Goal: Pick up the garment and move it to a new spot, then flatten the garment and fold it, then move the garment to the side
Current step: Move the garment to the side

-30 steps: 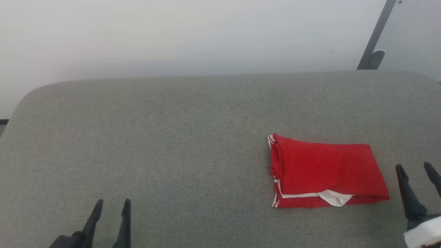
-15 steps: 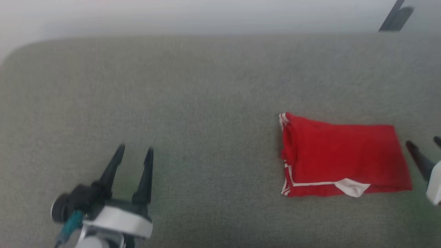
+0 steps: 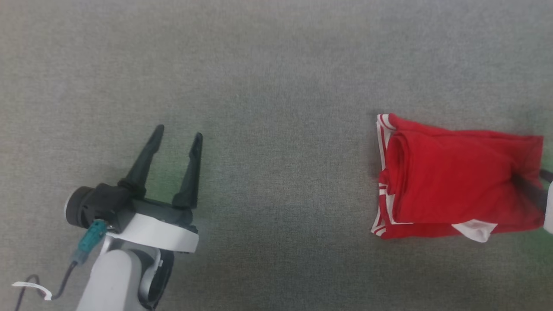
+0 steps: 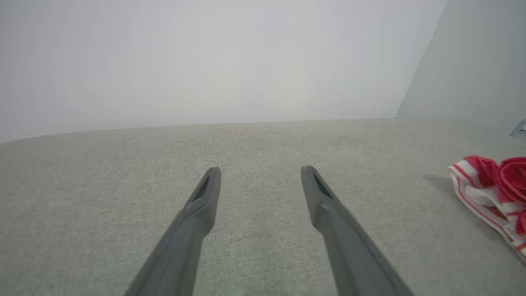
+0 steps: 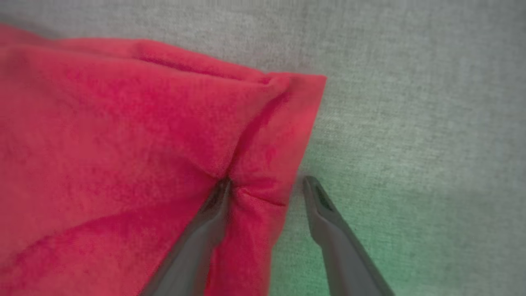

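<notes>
The garment [image 3: 453, 172] lies folded in a rough rectangle at the right of the grey surface, red with white striped trim along its left edge and a white bit at its front. My right gripper [image 3: 538, 181] is open at the garment's right edge. In the right wrist view, my right gripper [image 5: 267, 183] has one finger pressing into the red cloth [image 5: 123, 144] and the other on the bare surface beside it. My left gripper [image 3: 178, 131] is open and holds nothing, far left of the garment. The left wrist view has the left gripper [image 4: 261, 169] over bare fabric and the garment [image 4: 493, 189] at the right edge.
The grey woven surface [image 3: 276, 86] stretches wide between the two grippers. A pale wall [image 4: 205, 61] rises behind its far edge. A teal connector [image 3: 88, 239] and a thin cable [image 3: 26, 287] hang off my left wrist.
The head camera has tilted down, so the whole picture shifted. My right gripper has closed in on the garment's right edge, one finger now on the cloth. My left gripper reaches further forward.
</notes>
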